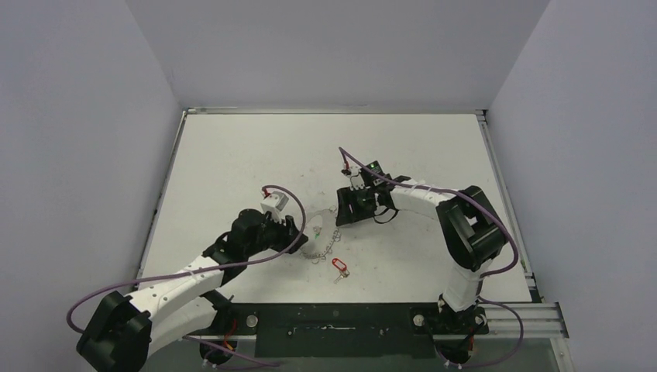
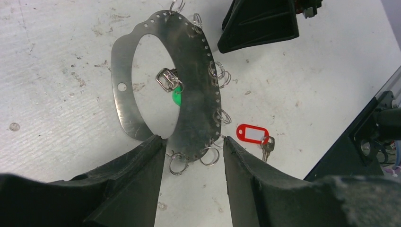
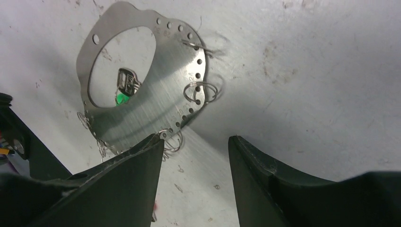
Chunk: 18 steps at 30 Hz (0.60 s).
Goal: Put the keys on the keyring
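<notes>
Keyring (image 2: 196, 111), green key tag (image 2: 176, 98) half hidden

Green tag (image 2: 176, 98) mostly hidden (behind the keyring (image 2: 197, 109)).

Scuffed white table (image 1: 232, 155), grey walls (image 1: 77, 116) around, aluminium rail (image 1: 542, 314) at right.
</notes>
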### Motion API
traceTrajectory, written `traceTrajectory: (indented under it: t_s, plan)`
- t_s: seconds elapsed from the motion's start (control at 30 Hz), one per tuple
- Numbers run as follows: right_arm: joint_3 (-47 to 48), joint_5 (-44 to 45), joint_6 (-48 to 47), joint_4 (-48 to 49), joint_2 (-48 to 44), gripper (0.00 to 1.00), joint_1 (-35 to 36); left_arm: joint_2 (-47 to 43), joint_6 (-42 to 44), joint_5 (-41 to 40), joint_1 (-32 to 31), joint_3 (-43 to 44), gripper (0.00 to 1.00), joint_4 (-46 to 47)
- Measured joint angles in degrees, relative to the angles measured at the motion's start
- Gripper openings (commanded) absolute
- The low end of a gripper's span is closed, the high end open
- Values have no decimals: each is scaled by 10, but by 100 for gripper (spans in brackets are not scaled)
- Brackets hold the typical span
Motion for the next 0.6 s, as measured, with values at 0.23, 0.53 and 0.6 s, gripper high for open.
traceTrajectory:
  t_s: [0.23,0.53,0.6]
  plan:
    - [25,-8,-4,12,19,53,-7,106,31,-1,1,59,46,19]
    - [1,-27,-1,29,5,53,-75,253,102,25,9,153,45,60]
    - [-9,-29,0,29,-5,53,-88,290,123,40,14,180,45,68]
